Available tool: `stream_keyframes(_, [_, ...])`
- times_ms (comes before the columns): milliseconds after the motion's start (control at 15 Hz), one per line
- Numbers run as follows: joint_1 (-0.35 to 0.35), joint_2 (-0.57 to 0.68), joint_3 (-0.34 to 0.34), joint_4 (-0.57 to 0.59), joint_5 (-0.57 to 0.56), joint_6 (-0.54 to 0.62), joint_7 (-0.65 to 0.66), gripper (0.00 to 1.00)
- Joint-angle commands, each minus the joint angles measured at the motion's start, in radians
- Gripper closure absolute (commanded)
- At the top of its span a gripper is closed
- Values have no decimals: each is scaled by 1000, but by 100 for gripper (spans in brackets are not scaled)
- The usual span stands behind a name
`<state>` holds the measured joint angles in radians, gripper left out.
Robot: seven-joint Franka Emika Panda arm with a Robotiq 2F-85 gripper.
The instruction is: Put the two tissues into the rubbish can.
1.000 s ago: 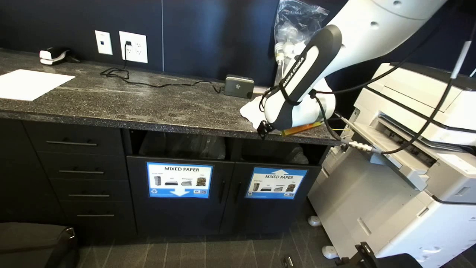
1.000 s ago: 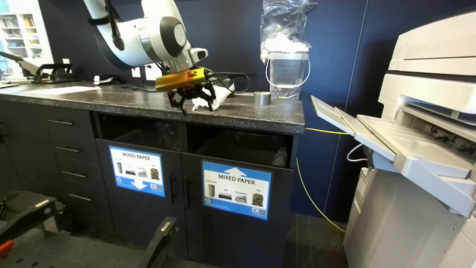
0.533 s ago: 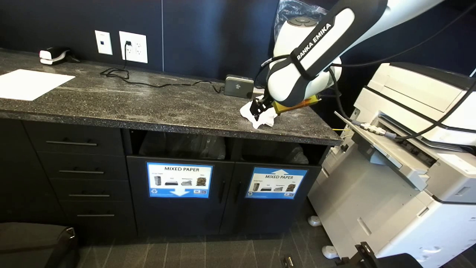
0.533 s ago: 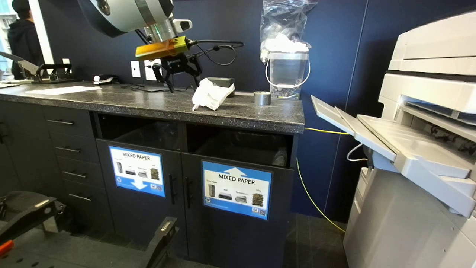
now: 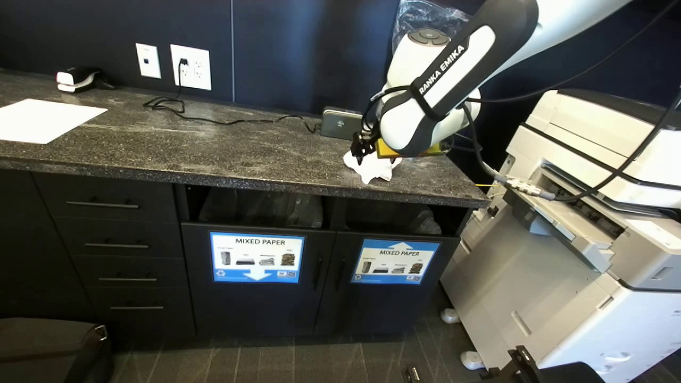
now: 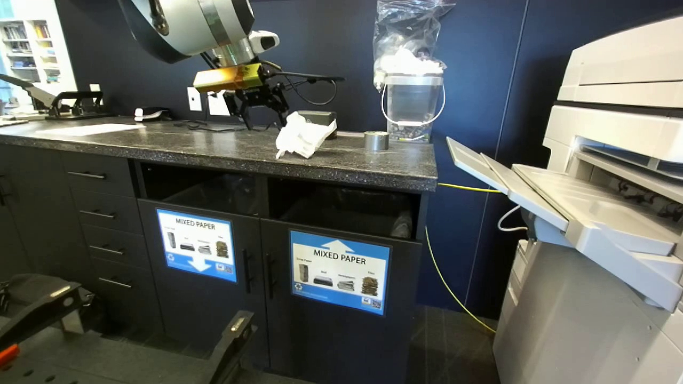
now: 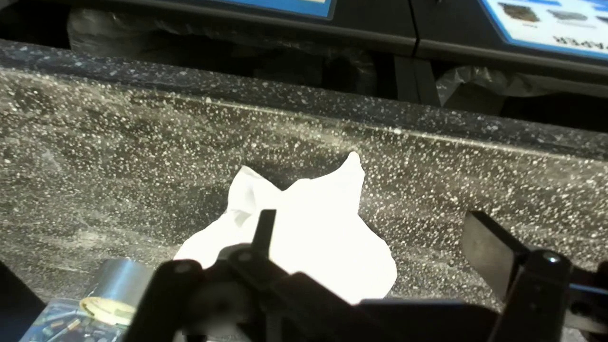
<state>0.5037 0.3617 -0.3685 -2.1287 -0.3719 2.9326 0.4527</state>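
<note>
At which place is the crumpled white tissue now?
In an exterior view, the crumpled white tissue lies on the counter, left of the tape roll and in front of the small dark box.

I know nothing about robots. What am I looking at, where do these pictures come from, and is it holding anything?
The big white thing is a robot arm; its hand is the black two-fingered gripper at the end. Two pictures come from cameras standing outside the robot. The third comes from a camera on its wrist, so the fingers loom close. On the speckled dark countertop lie a crumpled white tissue, a sheet of white paper and a roll of silver tape. Nothing is held: the gripper's fingers stand apart, and the tissue rests on the countertop near them. Below the countertop are two bin openings, above signs reading MIXED PAPER.
</note>
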Motion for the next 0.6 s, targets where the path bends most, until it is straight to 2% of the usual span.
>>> stream_keyframes(0, [42,83,-78,69,-39,128,94,0])
stream_keyframes(533, [86,267,-190,162,-11,254,130,0])
